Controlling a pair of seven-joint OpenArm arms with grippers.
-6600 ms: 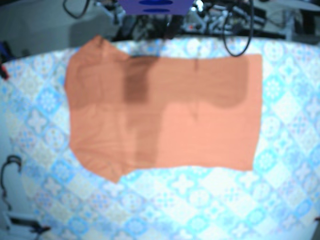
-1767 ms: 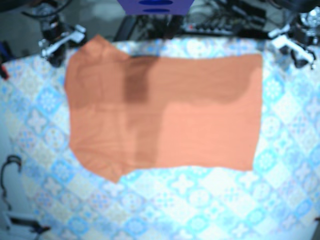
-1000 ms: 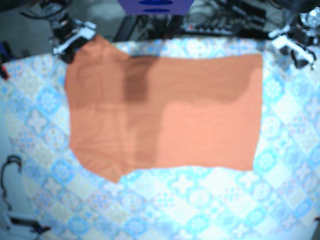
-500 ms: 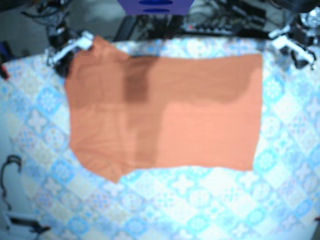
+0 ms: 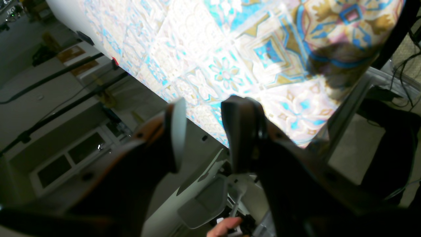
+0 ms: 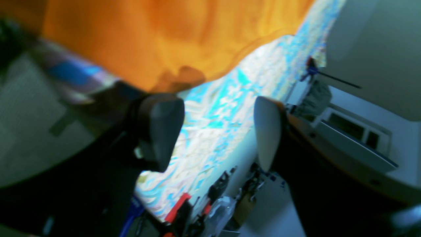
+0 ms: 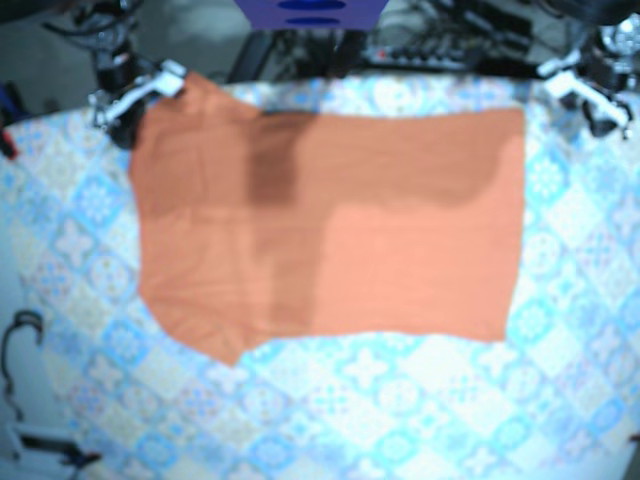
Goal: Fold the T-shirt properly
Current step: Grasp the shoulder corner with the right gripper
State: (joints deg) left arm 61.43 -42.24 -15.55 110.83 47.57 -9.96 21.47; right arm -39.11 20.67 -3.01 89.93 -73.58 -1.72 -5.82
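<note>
Shirt (image 7: 330, 230): spread flat on worktop (image 7: 400, 410).
Right pincer (image 7: 137, 88): jaws apart, at the shirt's far sleeve corner.
Left pincer (image 7: 578, 95): jaws apart, just off the shirt's opposite far corner.

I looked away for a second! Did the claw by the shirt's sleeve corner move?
Yes. The right claw came in from outside the picture, then edged rightward up to the top-left corner of the orange T-shirt, which stayed put.
</note>
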